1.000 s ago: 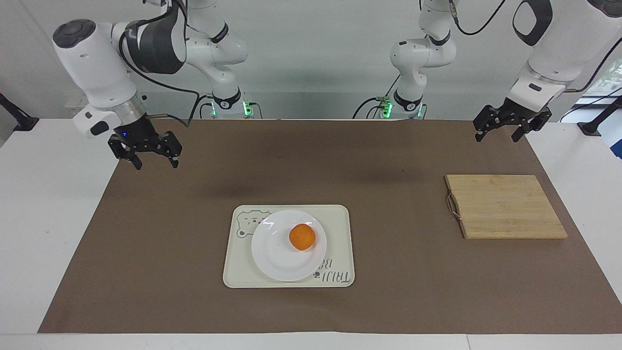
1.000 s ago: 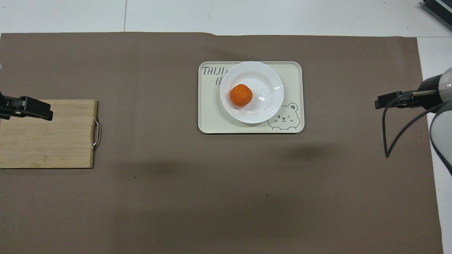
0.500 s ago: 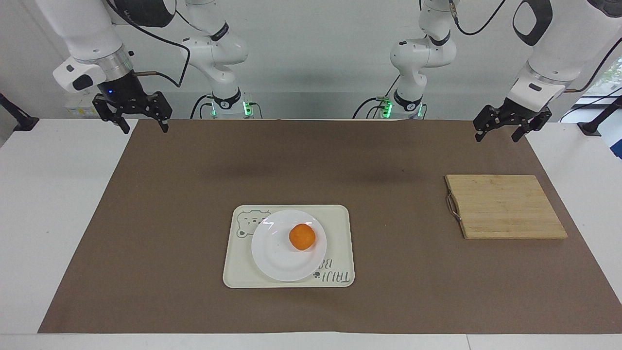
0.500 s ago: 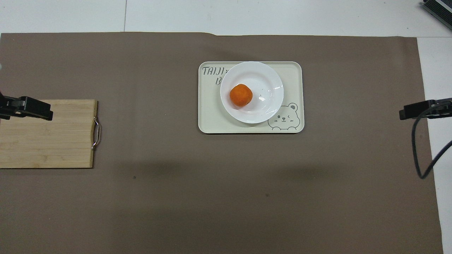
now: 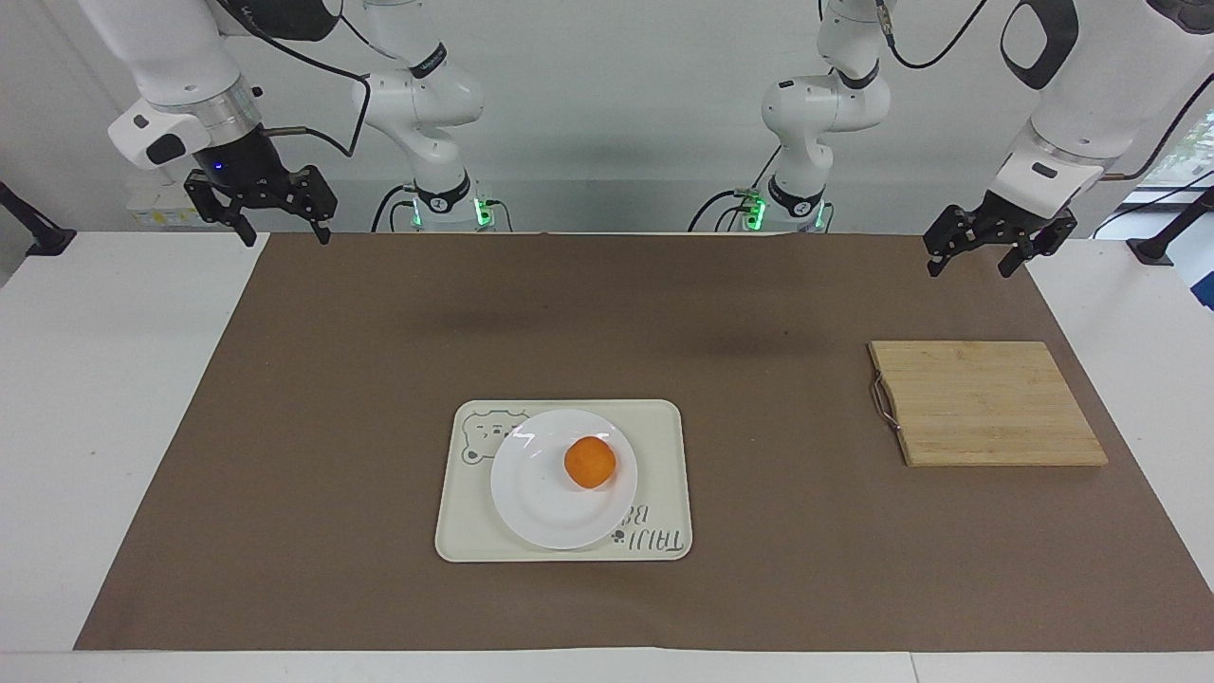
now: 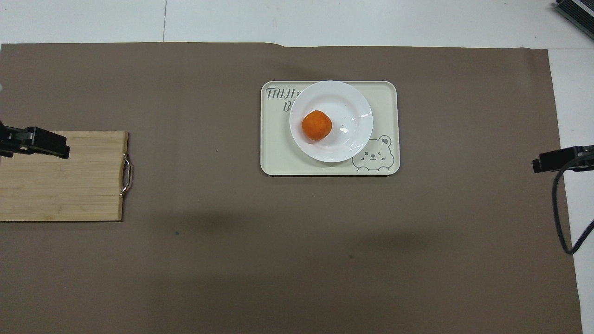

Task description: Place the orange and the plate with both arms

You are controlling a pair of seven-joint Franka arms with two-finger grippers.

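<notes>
The small round bright-orange fruit (image 5: pixel 590 462) sits on the glossy round white plate (image 5: pixel 541 493), toward its 2 o'clock rim in the facing view, on a cream rectangular bear-print tray (image 5: pixel 664 427). Both the left gripper (image 5: pixel 982 249) and right gripper (image 5: pixel 261 204) hang with jaws apart, empty. The fruit looks light and prone to roll, best pinched across its middle; the plate looks slick and breakable, best taken at its raised rim.

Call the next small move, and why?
Probably none beyond parking: the orange sits on the plate, the plate on the tray. Left gripper and right gripper hang open, raised at the table's ends, holding nothing.
</notes>
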